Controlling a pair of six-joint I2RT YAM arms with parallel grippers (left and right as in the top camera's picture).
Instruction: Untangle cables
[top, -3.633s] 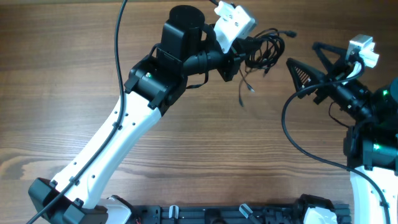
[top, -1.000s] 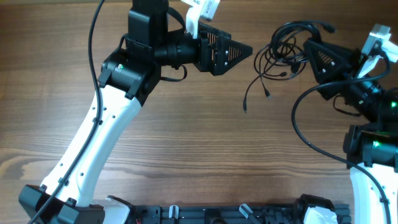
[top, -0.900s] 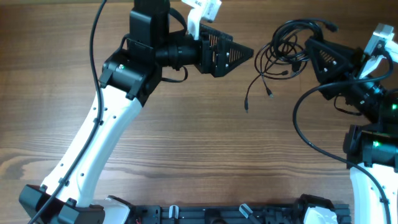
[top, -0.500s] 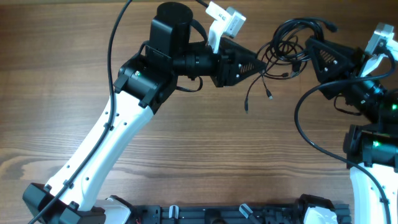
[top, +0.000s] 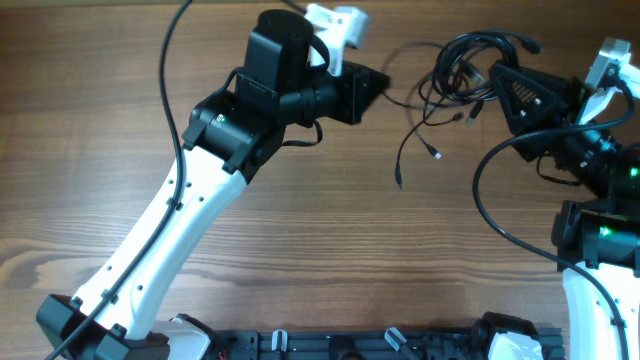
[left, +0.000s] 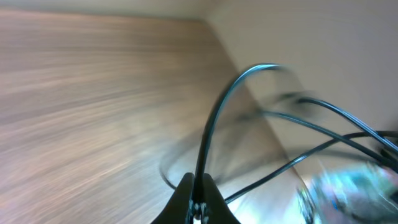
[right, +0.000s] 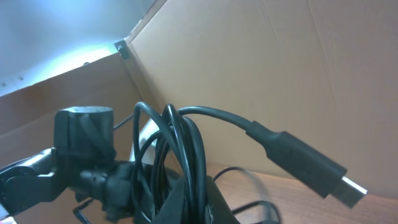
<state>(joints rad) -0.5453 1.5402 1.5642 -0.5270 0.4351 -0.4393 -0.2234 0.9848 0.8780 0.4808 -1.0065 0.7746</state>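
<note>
Two things could bite us here: our left claw (left: 198, 200) and right claw (right: 191, 198) both grip the same tangle, so a pull on the wrong strand probably cinches the knot tighter. That thin wire could also slip out of the tips or snag a plug (right: 308, 163) in a loop. The cables (top: 452, 72) are bunched near the far edge of the desk (top: 300, 250), toward its right corner, with a couple of loose ends (top: 401, 170) trailing toward the middle. Left claw is pinched fully together on one thin strand (blurry wrist view, but the wire runs straight out of the tips). Right claw is clamped tight on the fat part of the bunch.
</note>
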